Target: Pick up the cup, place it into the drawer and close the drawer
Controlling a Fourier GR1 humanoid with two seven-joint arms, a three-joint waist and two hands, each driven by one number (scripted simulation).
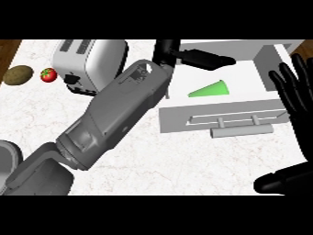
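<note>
We have the left hand [199, 57] reaching across the white marbled surface [186, 165] to the upper middle of the frame, above the back of the open drawer [220, 117]. Its fingers are stretched out toward the right and hold nothing. The cup [211, 89], a green cone lying on its side, rests inside the drawer at the centre right of the frame, just below that hand and apart from it. Our right hand [301, 98] shows at the right edge, spread flat with fingers up, resting and holding nothing.

With the cup in the drawer, we judge that the remaining step is the closing. To do it well we should lift the left hand out of the drawer, then set straight fingers on the drawer's front panel by the handle [243, 132] and push squarely toward the top of the frame, so that the drawer runs in without skewing.

As for room, the left forearm [111, 119] crosses the frame diagonally and passes just beside the toaster [91, 62] at the upper left; we should draw it back along its own line to avoid brushing it. A tomato [48, 75] and a potato [18, 75] sit at the far left, close together. Open surface lies below the drawer front.
</note>
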